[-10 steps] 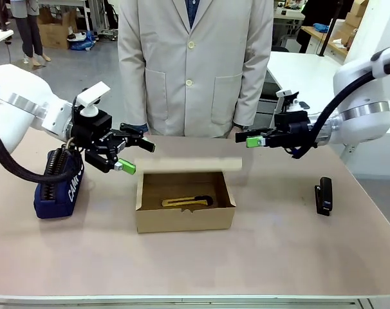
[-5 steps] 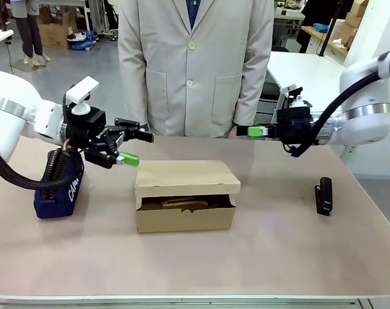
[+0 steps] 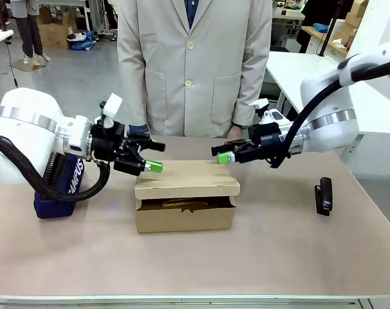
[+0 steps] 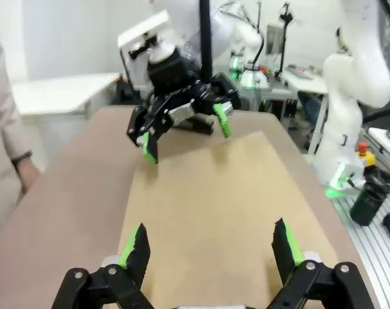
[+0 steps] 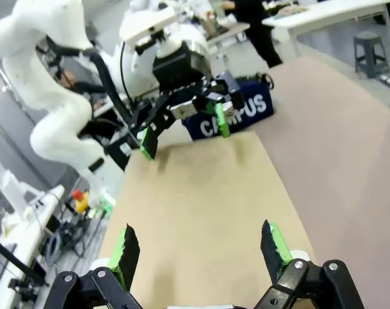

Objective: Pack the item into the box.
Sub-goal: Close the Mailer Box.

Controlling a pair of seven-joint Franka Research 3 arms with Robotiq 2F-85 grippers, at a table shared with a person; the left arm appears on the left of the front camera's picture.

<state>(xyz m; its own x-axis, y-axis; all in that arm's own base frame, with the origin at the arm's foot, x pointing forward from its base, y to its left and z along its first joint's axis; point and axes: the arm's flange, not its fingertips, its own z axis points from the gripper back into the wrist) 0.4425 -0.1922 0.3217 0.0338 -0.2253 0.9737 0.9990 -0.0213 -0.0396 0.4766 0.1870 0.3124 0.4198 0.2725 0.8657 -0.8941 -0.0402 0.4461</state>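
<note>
Yellow knife [image 3: 182, 204] lies inside box [image 3: 185, 206], just visible thru the front gap under the lowered lid, mid table [image 3: 278, 257]. L pincer [image 3: 145, 158] w/ fingers apart hovers at lid's left end; R pincer [image 3: 222, 153] also apart at its right end. Navy case [image 3: 58, 190] far left, stapler [image 3: 324, 196] right. Person [image 3: 195, 64] stands behind.

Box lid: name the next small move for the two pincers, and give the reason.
Probably lower both open pincers, left and right, onto the lid and press it flat. It lies over the box with a gap along the front, the yellow knife inside.
</note>
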